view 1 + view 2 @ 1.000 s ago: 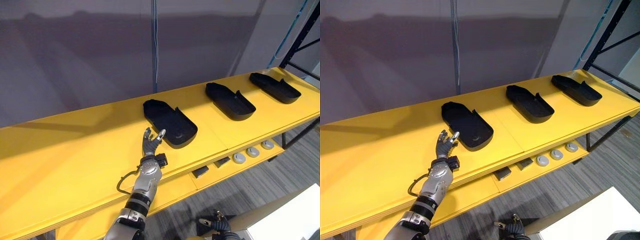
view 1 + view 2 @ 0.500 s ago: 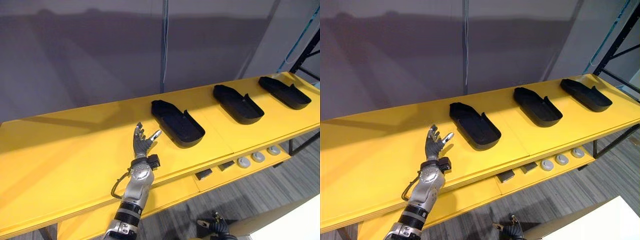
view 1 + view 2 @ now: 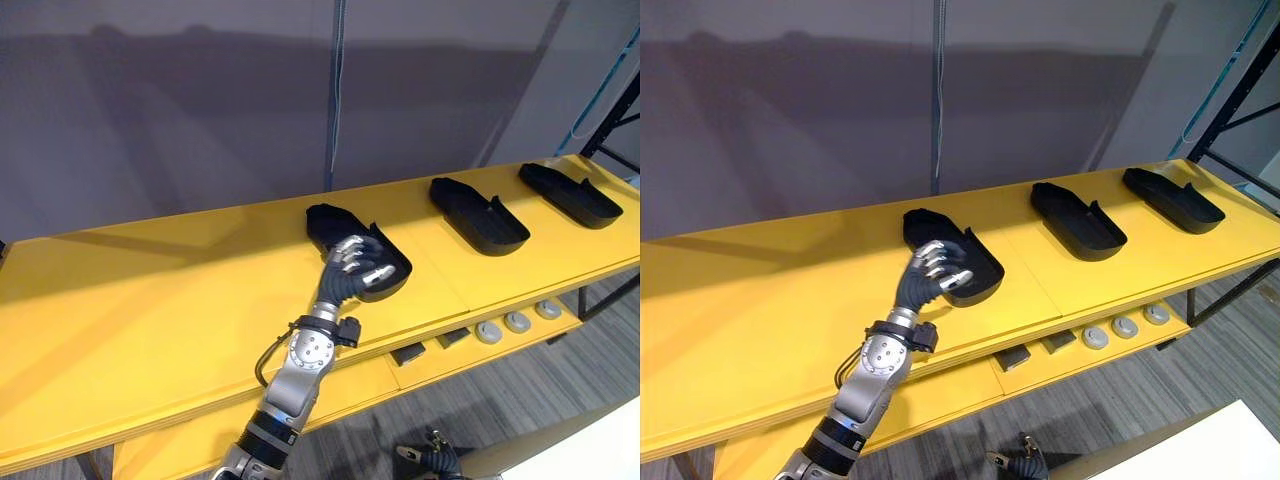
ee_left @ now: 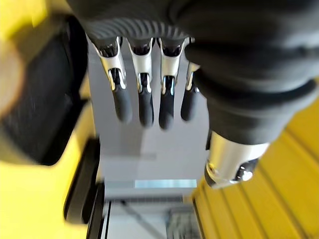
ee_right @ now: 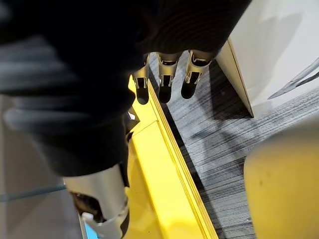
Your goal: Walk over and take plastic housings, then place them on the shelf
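Over the nearest black housing (image 3: pixel 328 224) on the yellow shelf (image 3: pixel 150 290), the left hand (image 3: pixel 352 270) hovers loosely open, empty; grasping seems about to begin, so next close the fingers on the housing.

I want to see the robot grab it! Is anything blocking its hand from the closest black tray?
No, nothing visible is in the way. The left hand is right over the near end of the nearest black housing on the yellow shelf, fingers relaxed, not gripping it.
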{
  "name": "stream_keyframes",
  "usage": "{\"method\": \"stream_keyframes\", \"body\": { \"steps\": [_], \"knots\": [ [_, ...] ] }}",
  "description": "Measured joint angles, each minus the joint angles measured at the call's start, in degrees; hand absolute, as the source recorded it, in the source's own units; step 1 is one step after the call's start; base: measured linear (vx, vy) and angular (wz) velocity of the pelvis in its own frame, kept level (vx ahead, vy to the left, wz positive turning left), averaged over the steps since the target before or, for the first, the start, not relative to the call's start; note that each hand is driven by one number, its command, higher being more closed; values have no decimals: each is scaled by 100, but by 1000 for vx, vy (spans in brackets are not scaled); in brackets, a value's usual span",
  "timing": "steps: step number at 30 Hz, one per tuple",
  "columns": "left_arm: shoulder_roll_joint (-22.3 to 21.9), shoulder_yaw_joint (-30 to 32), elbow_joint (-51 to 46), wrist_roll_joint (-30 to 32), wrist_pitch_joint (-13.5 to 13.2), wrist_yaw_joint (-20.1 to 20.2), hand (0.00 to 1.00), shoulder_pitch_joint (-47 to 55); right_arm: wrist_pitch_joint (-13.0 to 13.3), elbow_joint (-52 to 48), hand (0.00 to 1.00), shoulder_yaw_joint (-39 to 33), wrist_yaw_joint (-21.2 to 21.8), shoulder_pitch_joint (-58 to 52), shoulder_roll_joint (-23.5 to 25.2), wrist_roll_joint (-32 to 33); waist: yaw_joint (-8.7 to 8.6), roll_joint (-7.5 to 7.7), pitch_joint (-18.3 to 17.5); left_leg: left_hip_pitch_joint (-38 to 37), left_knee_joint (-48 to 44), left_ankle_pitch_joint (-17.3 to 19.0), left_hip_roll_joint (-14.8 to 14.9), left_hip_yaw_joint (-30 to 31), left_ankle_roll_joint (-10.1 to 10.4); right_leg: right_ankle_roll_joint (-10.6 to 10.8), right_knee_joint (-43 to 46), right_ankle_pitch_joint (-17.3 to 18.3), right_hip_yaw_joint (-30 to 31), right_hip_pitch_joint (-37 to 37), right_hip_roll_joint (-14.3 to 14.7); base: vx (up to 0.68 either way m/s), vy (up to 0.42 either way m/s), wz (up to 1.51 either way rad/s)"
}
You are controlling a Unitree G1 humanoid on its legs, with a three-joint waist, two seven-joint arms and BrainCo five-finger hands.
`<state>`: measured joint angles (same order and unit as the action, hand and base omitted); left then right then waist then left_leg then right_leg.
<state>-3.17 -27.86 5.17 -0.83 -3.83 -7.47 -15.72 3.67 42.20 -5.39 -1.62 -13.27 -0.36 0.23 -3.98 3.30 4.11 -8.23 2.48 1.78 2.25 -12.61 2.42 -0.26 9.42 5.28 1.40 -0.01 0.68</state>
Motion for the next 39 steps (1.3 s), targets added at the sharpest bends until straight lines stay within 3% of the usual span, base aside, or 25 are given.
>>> {"method": "stream_keyframes", "body": {
  "steps": [4, 10, 21, 28, 39],
  "knots": [
    [-86, -574, 391, 235, -8, 301, 100, -302, 4, 76, 0, -3, 69, 58, -12, 0, -73, -10, -25, -3, 9, 0, -2, -41, 0, 0, 13, 0, 57, -30, 9, -5, 2, -6],
    [-324, -933, 1257, 587, 4, 297, 100, -870, 10, 201, 0, -14, 73, 176, -72, 0, -195, -15, -27, 10, 13, -1, -8, -147, -1, 6, 123, 4, 176, -152, 25, -47, 17, -11],
    [-640, -936, 2426, 1123, 85, 99, 100, -1337, 12, 112, 0, -29, 65, 222, -125, 37, -351, -47, 92, 124, 14, 0, -29, -360, -3, 49, 422, 103, 372, -491, 48, -45, 22, -9],
    [-677, -201, 2670, 1285, 265, -236, 100, -1379, 23, -18, 0, -68, 32, 248, -152, 118, -433, -100, 293, 120, 27, 13, -21, -425, 3, 38, 476, 131, 415, -526, 68, -9, 6, -4],
    [-658, 738, 2742, 1349, 445, -635, 100, -1201, 52, 186, 0, -165, -65, 385, -103, 120, -474, -116, 308, 82, 57, 11, -5, -393, 8, 34, 352, 121, 370, -421, 70, -19, 13, 1]
  ]
}}
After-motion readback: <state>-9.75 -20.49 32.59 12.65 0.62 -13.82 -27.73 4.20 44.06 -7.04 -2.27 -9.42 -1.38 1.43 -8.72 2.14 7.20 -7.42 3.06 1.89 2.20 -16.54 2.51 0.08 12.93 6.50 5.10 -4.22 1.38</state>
